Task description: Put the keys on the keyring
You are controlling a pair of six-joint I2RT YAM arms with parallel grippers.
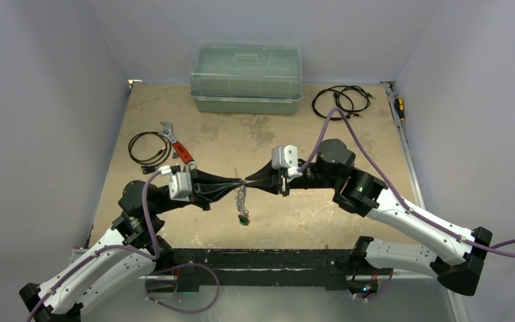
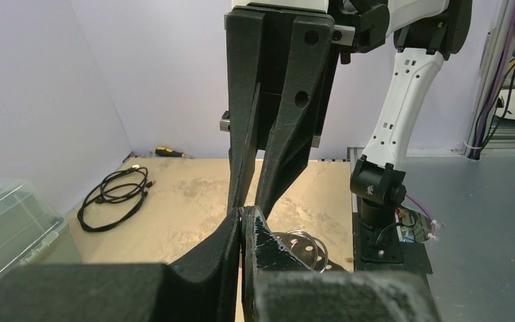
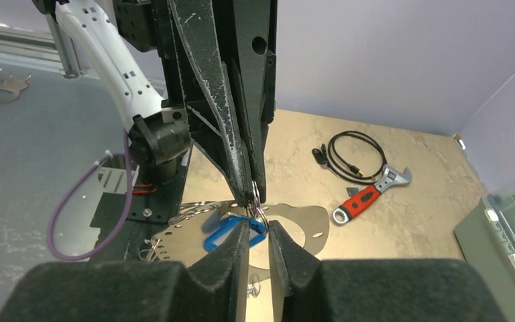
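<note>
Left gripper (image 2: pixel 243 216): fingers pressed together, clamped on the keyring (image 3: pixel 257 203), a thin silvery loop held in the air above the middle of the table (image 1: pixel 268 141).
Right gripper (image 3: pixel 261 231): tip to tip with the left, fingers a narrow slit apart. The loop and a blue tag (image 3: pixel 231 231) sit at that slit; whether it grips them cannot be told.
Keys (image 1: pixel 242 200): small bunch hanging under the meeting point, green tag (image 1: pixel 243 220) lowest.
Wrench (image 1: pixel 176 144), red handle: left part of table, beside a black cable coil (image 1: pixel 146 147).
Second coil (image 1: pixel 340 100): far right.
Lidded plastic box (image 1: pixel 247 79): far edge, middle.
</note>
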